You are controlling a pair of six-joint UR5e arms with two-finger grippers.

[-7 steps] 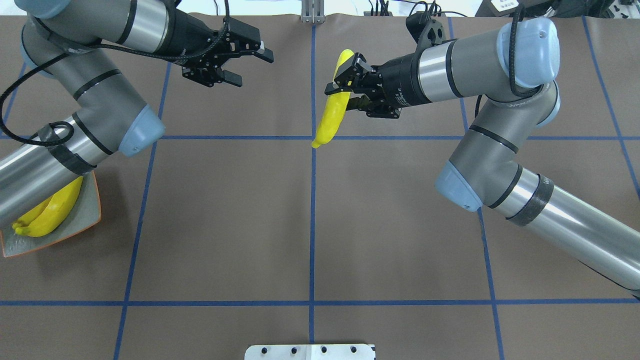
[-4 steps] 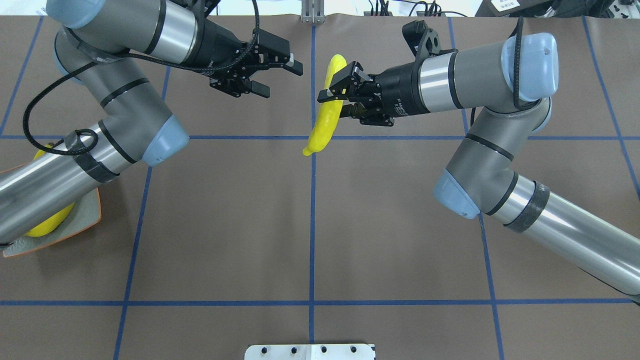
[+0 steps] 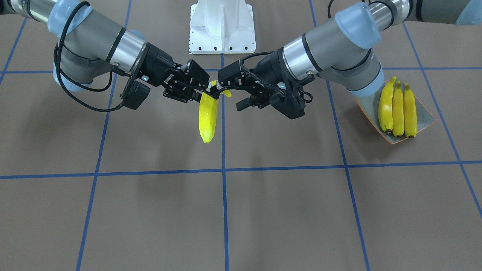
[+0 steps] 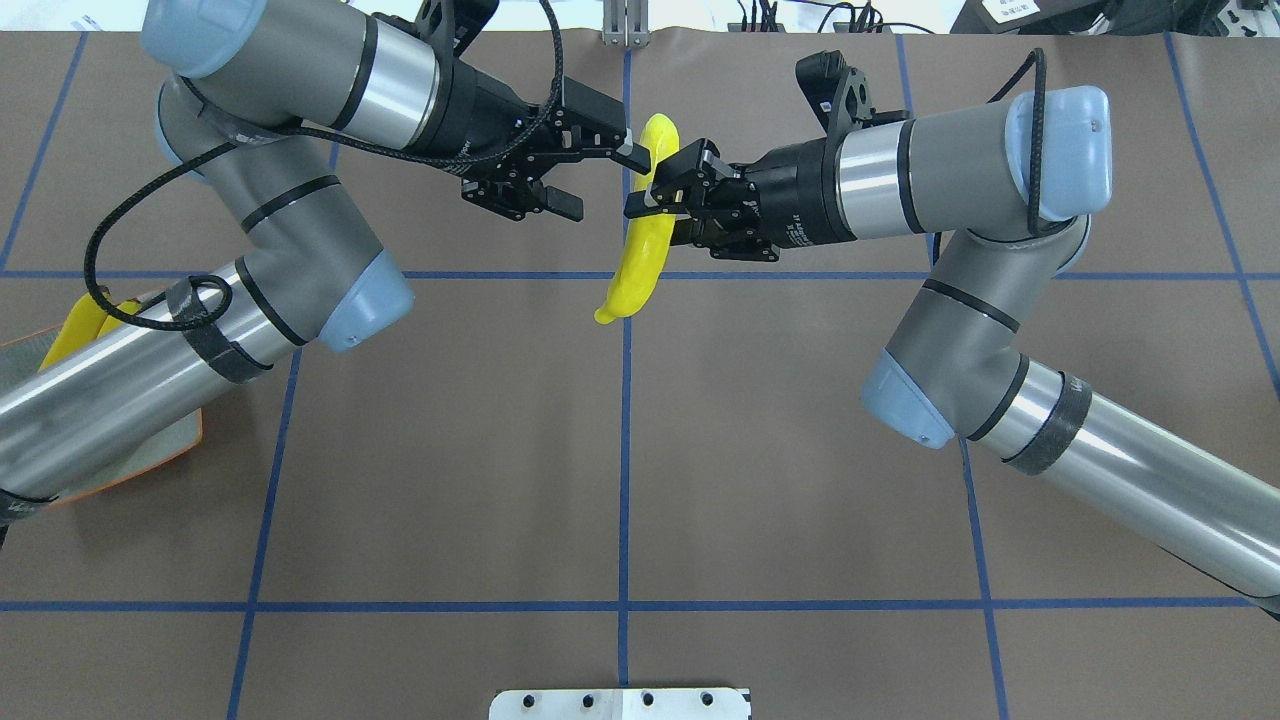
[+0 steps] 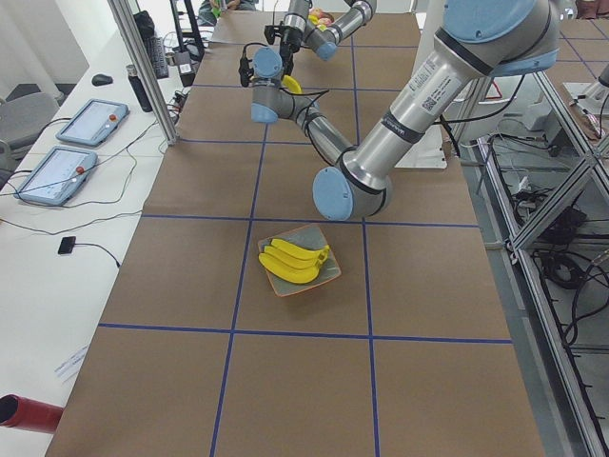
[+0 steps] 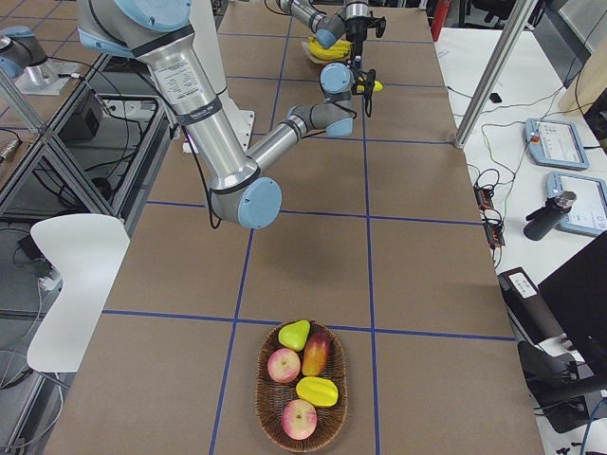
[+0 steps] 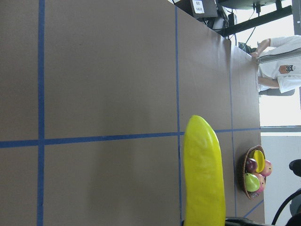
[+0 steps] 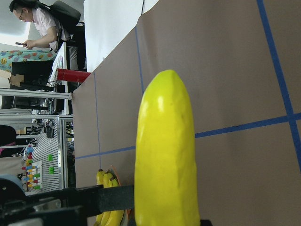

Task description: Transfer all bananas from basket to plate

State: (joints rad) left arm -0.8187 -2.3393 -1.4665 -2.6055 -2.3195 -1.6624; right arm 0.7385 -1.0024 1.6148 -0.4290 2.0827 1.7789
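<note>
In the overhead view, the plate (image 3: 424, 117) sits at the far left on the brown tabletop (image 4: 450, 470), largely under the left arm (image 4: 130, 390). Three bananas (image 3: 397, 109) lie side by side in it, touching.

Further in, the left end effector (image 4: 598, 180) is released, its fingers spread wide. Its upper fingertip is just beside the upper part of the fourth banana (image 4: 640, 250); whether the two touch I cannot tell. That banana hangs in the air over the centre grid line, well apart from the plate, steeply tilted with its free end lowest.

Right of it, the right end effector (image 4: 662, 197) is clenched on the fourth banana above its middle, gripping it from the side.

Far off at the tabletop's right end, the basket (image 6: 269, 417) holds other fruit (image 6: 302, 379).
</note>
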